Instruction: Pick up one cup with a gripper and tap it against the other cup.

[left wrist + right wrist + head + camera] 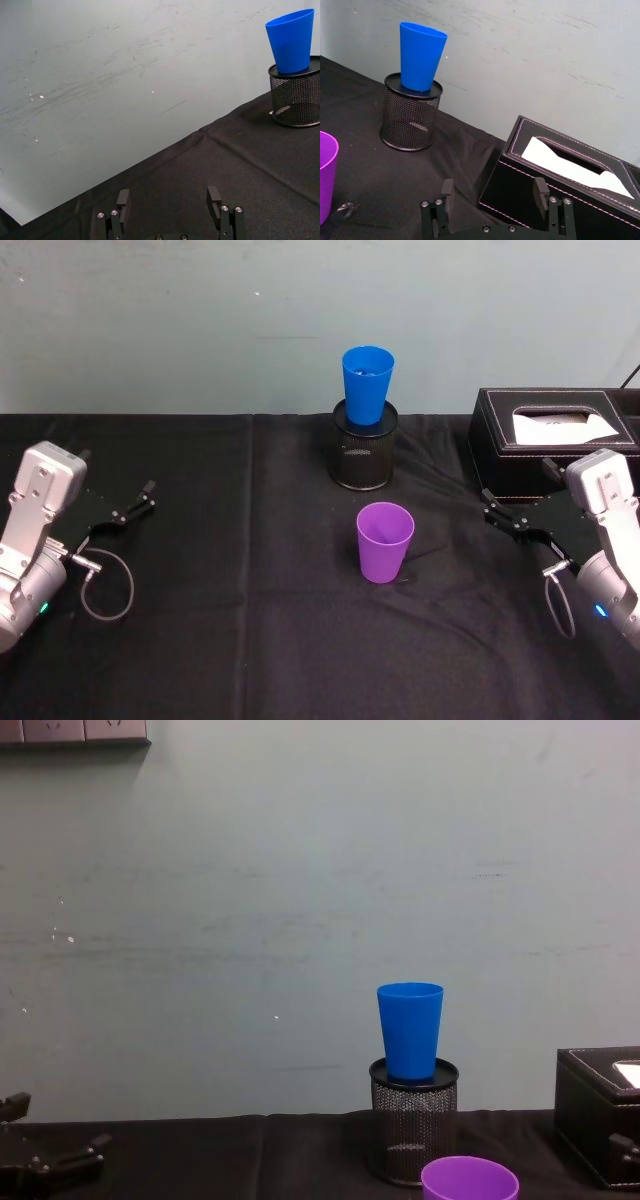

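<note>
Pale grey-green wall point(180, 330) across the back, lightly scuffed. Below it, table point(250, 660) draped in black, bearing all the rest. At the right rear, black stitched tissue box point(505, 465), with white tissue point(565, 426) showing in its top slot.

Left gripper point(168, 196) low over the table's left side, on a silver-grey arm point(38, 505). Fingers spread wide, with only bare table between them. Right gripper point(493, 186) at the table's right side, just beside the tissue box's near left corner, whether touching it hard to say. Fingers likewise spread wide and empty.

Black mesh holder point(364, 462) upright at mid-rear, left of the tissue box and apart from it. Blue cup point(367, 380) seated mouth-up on the holder's closed top, base resting on it, all of its body rising above the rim.

Purple cup point(384, 543) upright on the table, mouth up, in front of the holder and a touch to its right, apart from it. Roughly between the two grippers, well apart from both, nearer the right one. Held by neither.

Thin cable loop point(131, 590) sticking out from the left wrist.
</note>
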`<state>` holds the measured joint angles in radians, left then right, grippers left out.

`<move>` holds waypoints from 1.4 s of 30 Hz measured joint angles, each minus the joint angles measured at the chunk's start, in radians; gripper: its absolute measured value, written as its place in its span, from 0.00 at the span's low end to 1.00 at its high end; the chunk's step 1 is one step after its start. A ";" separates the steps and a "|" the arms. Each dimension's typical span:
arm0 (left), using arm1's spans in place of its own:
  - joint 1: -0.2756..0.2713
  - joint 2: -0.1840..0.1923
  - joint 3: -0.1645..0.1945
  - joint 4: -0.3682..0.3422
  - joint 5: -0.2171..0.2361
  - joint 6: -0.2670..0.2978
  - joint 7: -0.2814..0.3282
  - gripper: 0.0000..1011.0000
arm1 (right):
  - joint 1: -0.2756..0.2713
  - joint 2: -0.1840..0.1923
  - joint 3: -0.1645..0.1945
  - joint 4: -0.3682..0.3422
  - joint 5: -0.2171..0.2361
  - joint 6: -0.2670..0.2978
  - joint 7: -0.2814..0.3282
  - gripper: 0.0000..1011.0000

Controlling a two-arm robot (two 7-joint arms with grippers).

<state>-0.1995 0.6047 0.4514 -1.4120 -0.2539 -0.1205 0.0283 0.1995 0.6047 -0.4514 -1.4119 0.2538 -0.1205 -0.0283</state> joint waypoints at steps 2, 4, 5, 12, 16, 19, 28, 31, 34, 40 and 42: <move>0.000 0.000 0.000 0.000 0.000 0.000 0.000 0.99 | 0.000 0.000 0.000 0.000 0.000 0.000 0.000 0.99; 0.000 0.000 0.000 0.000 0.000 0.000 0.000 0.99 | 0.000 0.000 0.000 0.000 0.000 0.000 0.000 0.99; 0.000 0.000 0.000 0.000 0.000 0.000 0.000 0.99 | 0.000 0.000 0.000 0.000 0.000 0.000 0.000 0.99; 0.000 0.000 0.000 0.000 0.000 0.000 0.000 0.99 | 0.000 0.000 0.000 0.000 0.000 0.000 0.000 0.99; 0.000 0.000 0.000 0.000 0.000 0.000 0.000 0.99 | 0.000 0.000 0.000 0.000 0.000 0.000 0.000 0.99; 0.000 0.000 0.000 0.000 0.000 0.000 0.000 0.99 | 0.000 0.000 0.000 0.000 0.000 0.000 0.000 0.99; 0.000 0.000 0.000 0.000 0.000 0.000 0.000 0.99 | 0.000 0.000 0.000 0.000 0.000 0.000 0.000 0.99; 0.000 0.000 0.000 0.000 0.000 0.000 0.000 0.99 | 0.000 0.000 0.000 0.000 0.000 0.000 0.000 0.99; 0.000 0.000 0.000 0.000 0.000 0.000 0.000 0.99 | 0.000 0.000 0.001 0.000 0.000 0.000 0.001 0.99; 0.000 0.000 0.000 0.000 0.000 0.000 0.000 0.99 | -0.056 0.005 -0.011 -0.040 0.007 0.001 0.056 0.99; 0.000 0.000 0.000 0.000 0.000 0.000 0.000 0.99 | -0.073 0.002 -0.024 -0.054 0.004 0.000 0.075 0.99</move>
<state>-0.1996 0.6047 0.4515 -1.4119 -0.2539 -0.1205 0.0283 0.1267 0.6071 -0.4753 -1.4656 0.2576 -0.1202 0.0467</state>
